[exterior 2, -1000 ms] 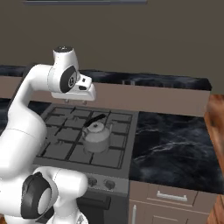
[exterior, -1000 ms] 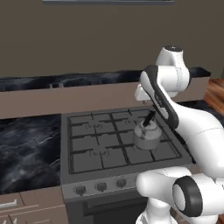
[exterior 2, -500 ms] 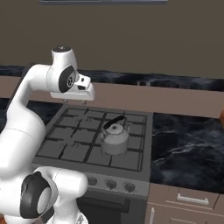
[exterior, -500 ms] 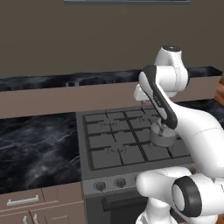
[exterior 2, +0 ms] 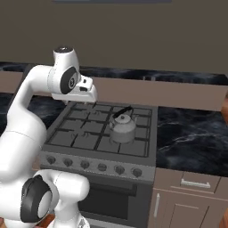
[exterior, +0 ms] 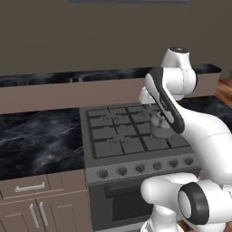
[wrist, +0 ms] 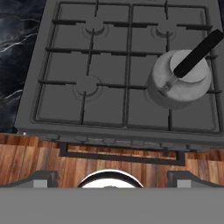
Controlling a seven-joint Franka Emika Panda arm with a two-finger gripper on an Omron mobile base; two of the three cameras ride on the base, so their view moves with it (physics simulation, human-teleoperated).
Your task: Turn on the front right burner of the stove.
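The jaws point(wrist: 111, 177) stood open, high above the wood floor point(wrist: 39, 157) just before the stove point(wrist: 57, 109). Beyond them lay its knob row point(exterior 2: 93, 165), then a grey kettle point(wrist: 178, 85) on the front right grate, black surface point(exterior 2: 191, 133) flanking

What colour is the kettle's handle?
Black, on a silver-grey kettle; its handle shows best in the hand view.

The stove point(exterior 2: 84, 133) is set into the counter point(exterior 2: 191, 133), which runs on at both its sides. A kettle point(exterior 2: 122, 127) stands on the grates at the stove's front right corner. The knobs point(exterior 2: 101, 167) line its front edge, with cabinets point(exterior: 41, 204) below the counter.
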